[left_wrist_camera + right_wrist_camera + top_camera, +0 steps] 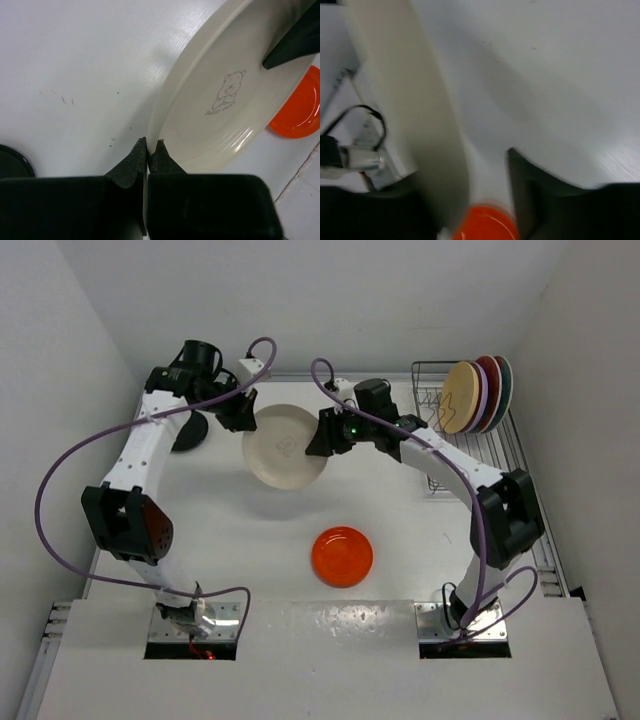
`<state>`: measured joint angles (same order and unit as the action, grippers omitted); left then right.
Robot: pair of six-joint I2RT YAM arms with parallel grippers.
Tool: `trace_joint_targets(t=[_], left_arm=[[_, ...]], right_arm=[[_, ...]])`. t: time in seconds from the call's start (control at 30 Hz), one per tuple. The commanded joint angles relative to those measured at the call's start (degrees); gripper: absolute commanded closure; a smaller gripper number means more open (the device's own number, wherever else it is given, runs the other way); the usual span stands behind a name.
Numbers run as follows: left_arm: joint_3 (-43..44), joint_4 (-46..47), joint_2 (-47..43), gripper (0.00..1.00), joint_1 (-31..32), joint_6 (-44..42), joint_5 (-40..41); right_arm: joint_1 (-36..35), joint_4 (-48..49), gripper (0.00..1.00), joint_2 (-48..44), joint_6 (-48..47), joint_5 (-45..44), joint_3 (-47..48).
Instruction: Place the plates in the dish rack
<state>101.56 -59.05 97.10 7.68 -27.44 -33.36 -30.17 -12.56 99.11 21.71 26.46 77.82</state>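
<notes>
The left tool (149, 144) pinches the rim of the cream plate (220, 95), tilted mid-desk. The right tool (322, 435), spread, straddles the opposite rim, seemingly for handover toward the dish rack (427, 388).

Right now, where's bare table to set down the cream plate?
Bare table lies between the orange plate and the left arm, and again between it and the right arm. Crowded: the dish rack corner, and the black plate beside the left arm.

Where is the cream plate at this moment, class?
In the top view, the cream plate is mid-table, between the left gripper pinching its left rim and the right gripper at its right edge, behind the orange plate.
</notes>
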Motion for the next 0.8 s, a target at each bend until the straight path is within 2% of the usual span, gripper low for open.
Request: trace_joint_targets(t=[0.0, 0.03, 0.07, 0.1, 0.13, 0.17, 0.2, 0.23, 0.3, 0.43, 0.53, 0.57, 0.63, 0.67, 0.7, 0.73, 0.77], left_arm=[[-0.48, -0.46, -4.37, 1.00, 0.40, -0.16, -1.53], [-0.48, -0.46, -4.37, 1.00, 0.40, -0.16, -2.05], [-0.48, -0.46, -4.37, 1.00, -0.12, -0.16, -1.27], [-1.01, -0.46, -4.37, 1.00, -0.12, -0.16, -0.66], [-1.01, -0.46, -4.90, 0.99, -0.12, 0.45, 0.83], [-1.01, 0.07, -4.90, 0.95, -0.12, 0.46, 1.72], [-1.01, 0.07, -4.90, 0.86, -0.12, 0.98, 2.59], [-1.01, 0.59, -4.90, 0.42, -0.65, 2.03, 4.43], [-1.01, 2.17, -4.38, 0.03, -1.88, 3.79, 6.02], [0.75, 6.57, -4.37, 0.00, -6.96, 10.72, 11.38], [1.98, 9.82, -4.99, 0.00, -11.44, 12.32, 13.58], [1.98, 9.83, -4.99, 0.00, -12.42, 12.32, 15.68], [1.98, 10.36, -4.99, 0.00, -14.26, 12.32, 18.67], [1.28, 10.36, -4.21, 0.00, -14.27, 11.37, 19.90], [0.06, 10.36, -4.20, 0.00, -15.06, 11.36, 20.79], [-0.57, 10.36, -3.50, 0.00, -15.07, 10.57, 20.80], [-0.57, 10.36, -3.50, 0.00, -15.85, 10.57, 20.80]], right_arm=[[-1.29, 10.42, 0.65, -0.32, 5.79, 5.62, -0.65], [-1.38, 10.53, 0.76, -0.41, 6.84, 5.71, -1.09], [-1.21, 11.06, 0.95, -0.58, 7.11, 5.62, -1.35], [-0.94, 11.32, 1.00, -0.85, 7.29, 5.62, -1.62], [-0.94, 12.11, 1.00, -1.20, 7.64, 5.71, -2.14], [-0.16, 13.68, 1.00, -2.24, 7.90, 5.62, -2.50], [0.55, 14.13, 1.00, -3.39, 7.99, 5.45, -3.02], [0.99, 14.31, 1.00, -3.92, 8.17, 2.84, -3.37], [3.35, 13.70, 1.00, -6.55, 7.47, 0.36, -3.20], [8.19, 4.95, 1.00, -8.93, 4.40, -13.32, -0.05], [12.59, 0.44, 1.00, -9.63, 1.32, -22.83, 2.85], [15.47, -1.75, 1.00, -9.81, 0.88, -30.69, 3.56], [17.42, -2.03, 1.00, -10.51, -1.58, -34.79, 3.48], [19.52, -1.86, 1.00, -10.69, -2.89, -42.73, 3.39], [19.89, -0.47, 1.00, -10.43, -8.30, -45.85, 3.48], [20.41, 0.16, 1.00, -9.21, -9.92, -48.75, 5.22], [20.77, 0.86, 1.00, -7.28, -13.85, -58.61, 6.45]])
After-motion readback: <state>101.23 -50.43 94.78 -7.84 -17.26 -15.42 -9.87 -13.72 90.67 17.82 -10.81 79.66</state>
